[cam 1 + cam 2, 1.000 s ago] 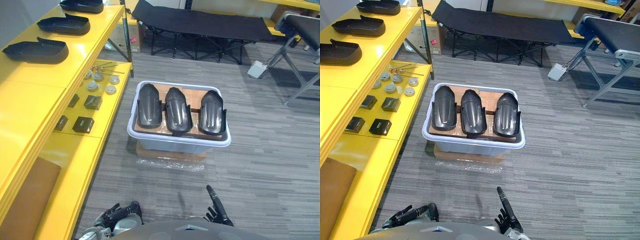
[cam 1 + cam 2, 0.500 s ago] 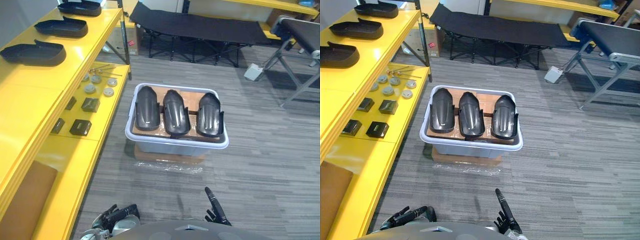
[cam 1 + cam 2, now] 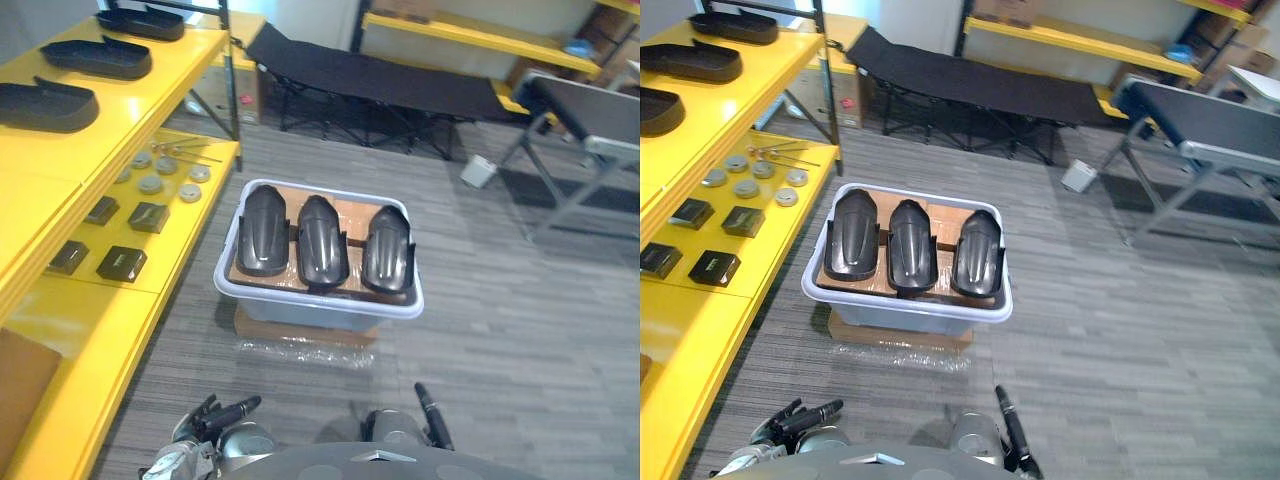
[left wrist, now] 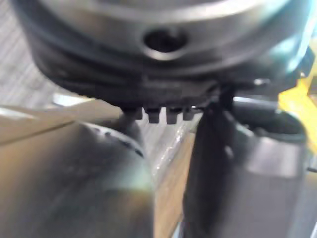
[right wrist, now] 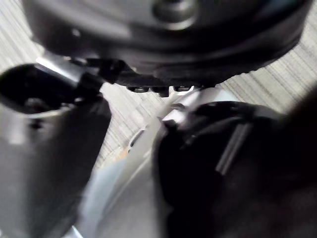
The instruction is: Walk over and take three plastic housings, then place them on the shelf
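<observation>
Two tiers of yellow metal shelving (image 3: 60, 300) run down your left side. On the upper tier, long black tray-shaped parts (image 3: 45, 103) lie in a row. Across the grey striped floor (image 3: 520, 330), a black folding cot (image 3: 380, 80) stands at the far side. A white plastic tub (image 3: 310, 300) sits on a flat brown cardboard box (image 3: 300, 330), near the lower tier's outer edge but apart from it. All three dark grey curved plastic housings lie inside the tub, side by side on brown card: one by the left wall (image 3: 263, 230), one in the middle (image 3: 321, 240) and one by the right wall (image 3: 388, 248). Small black boxes (image 3: 122, 263) and grey discs (image 3: 150, 185) lie on the lower tier. Your left robot hand (image 3: 215, 415) hangs low with its fingers loosely spread and nothing in them. Your right robot hand (image 3: 428, 408) is low too, and its fingers are spread with nothing in them.
</observation>
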Motion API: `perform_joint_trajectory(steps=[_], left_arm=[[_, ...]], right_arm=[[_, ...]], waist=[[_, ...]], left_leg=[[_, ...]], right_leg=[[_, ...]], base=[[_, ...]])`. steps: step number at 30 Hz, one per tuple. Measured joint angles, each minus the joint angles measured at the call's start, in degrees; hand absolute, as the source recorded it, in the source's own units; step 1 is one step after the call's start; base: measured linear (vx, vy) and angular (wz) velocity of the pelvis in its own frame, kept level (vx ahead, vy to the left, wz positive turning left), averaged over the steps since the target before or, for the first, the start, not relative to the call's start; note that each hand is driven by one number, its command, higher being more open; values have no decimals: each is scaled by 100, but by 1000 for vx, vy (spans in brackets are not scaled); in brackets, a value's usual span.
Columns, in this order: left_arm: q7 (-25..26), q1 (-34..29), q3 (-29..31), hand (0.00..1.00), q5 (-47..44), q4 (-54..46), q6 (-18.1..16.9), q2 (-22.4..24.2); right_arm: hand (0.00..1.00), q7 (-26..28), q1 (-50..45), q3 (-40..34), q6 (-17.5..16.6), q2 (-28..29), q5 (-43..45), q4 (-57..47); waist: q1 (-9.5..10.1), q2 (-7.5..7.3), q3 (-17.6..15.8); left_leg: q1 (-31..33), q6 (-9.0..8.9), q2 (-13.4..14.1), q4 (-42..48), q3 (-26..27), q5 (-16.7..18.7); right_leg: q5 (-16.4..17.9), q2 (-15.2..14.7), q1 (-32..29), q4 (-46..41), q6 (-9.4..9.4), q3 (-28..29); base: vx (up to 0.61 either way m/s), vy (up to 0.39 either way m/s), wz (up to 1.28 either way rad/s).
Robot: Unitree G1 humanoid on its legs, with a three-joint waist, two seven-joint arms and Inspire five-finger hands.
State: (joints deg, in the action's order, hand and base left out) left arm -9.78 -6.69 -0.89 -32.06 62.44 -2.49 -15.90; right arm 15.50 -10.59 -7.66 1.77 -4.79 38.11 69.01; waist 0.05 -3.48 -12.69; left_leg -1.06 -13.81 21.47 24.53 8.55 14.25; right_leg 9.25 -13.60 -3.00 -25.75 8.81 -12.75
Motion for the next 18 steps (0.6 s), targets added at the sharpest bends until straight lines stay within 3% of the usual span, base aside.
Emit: perform_joint_trajectory(steps=[1, 2, 3, 4, 5, 6, 7, 8, 9, 10, 13, 18], left_arm=[[-48, -39, 29, 100, -185, -8, 11, 111], [-65, -26, 76, 100, -188, -83, 7, 181], [-104, -17, 74, 100, -174, -141, 9, 210], [-119, -11, 72, 100, -140, -173, 19, 237], [-139, -2, 67, 100, -97, -184, 26, 272], [-186, -2, 60, 100, -89, -195, 29, 281], [-303, -4, -7, 100, -101, -243, 64, 294], [-327, -3, -66, 100, -101, -286, 83, 300], [-335, -3, -157, 100, -99, -366, 138, 328], [-318, 0, -150, 100, -112, -362, 160, 356], [-308, 1, -145, 100, -219, -367, 140, 285], [-63, 39, -136, 100, 314, -377, 135, 402]], right_arm=[[100, -164, 24, 47, -16, -185, -215, 2], [100, -343, 96, 43, -142, -298, -444, 0], [100, -362, 156, 46, -234, -360, -551, -38], [100, -375, 176, 44, -285, -399, -626, -80], [100, -404, 193, 40, -344, -440, -659, -176], [100, -444, 195, 36, -406, -445, -763, -269], [100, -494, 224, 33, -495, -425, -856, -295], [100, -514, 249, 29, -556, -408, -856, -296], [100, -563, 300, -28, -691, -377, -853, -365], [100, -594, 378, -113, -850, -274, -840, -460], [100, -576, 468, -76, -1307, -77, -847, -882], [100, -1045, 311, 57, -2028, 111, -846, -1808]], waist=[[39, 223, 104], [71, 319, 115], [57, 389, 105], [24, 442, 119], [-47, 506, 122], [-88, 530, 110], [-71, 514, 101], [-57, 494, 89], [-21, 465, 69], [11, 364, 34], [88, 164, -38], [115, 117, -81]], left_leg=[[35, 209, 260, 43, -42, -124], [221, 671, 378, 173, 1, -420], [333, 944, 400, 171, 149, -634], [407, 997, 417, 156, 282, -783], [497, 977, 419, 128, 455, -1014], [618, 657, 355, 206, 625, -1105], [648, 226, 59, 224, 764, -779], [647, 154, -140, 160, 845, -642], [629, 291, -570, -237, 999, -576], [456, 716, -796, -652, 1102, -715], [397, 822, -1080, -1181, 1202, -981], [228, 863, -1245, -1480, 1445, -1018]], right_leg=[[250, 225, -58, -101, -107, -87], [303, 338, -112, -101, -230, -166], [306, 359, -147, -27, -272, -211], [278, 368, -142, 33, -309, -274], [228, 388, -66, 154, -374, -385], [182, 329, 79, 369, -417, -477], [77, 253, 307, 661, -415, -609], [19, 223, 414, 804, -399, -663], [-46, 162, 559, 1004, -350, -804], [-94, 90, 638, 1122, -287, -904], [-443, 17, 758, 1753, -133, -1059], [-630, -92, 794, 1988, -12, -1031]], base=[[137, -358, 11], [167, -406, -4], [160, -346, 3], [186, -335, 22], [198, -233, 47], [292, -166, 64], [219, -41, 59], [226, 38, 55], [150, 71, 47], [153, 68, 44], [75, 44, 16], [55, 76, -18]])
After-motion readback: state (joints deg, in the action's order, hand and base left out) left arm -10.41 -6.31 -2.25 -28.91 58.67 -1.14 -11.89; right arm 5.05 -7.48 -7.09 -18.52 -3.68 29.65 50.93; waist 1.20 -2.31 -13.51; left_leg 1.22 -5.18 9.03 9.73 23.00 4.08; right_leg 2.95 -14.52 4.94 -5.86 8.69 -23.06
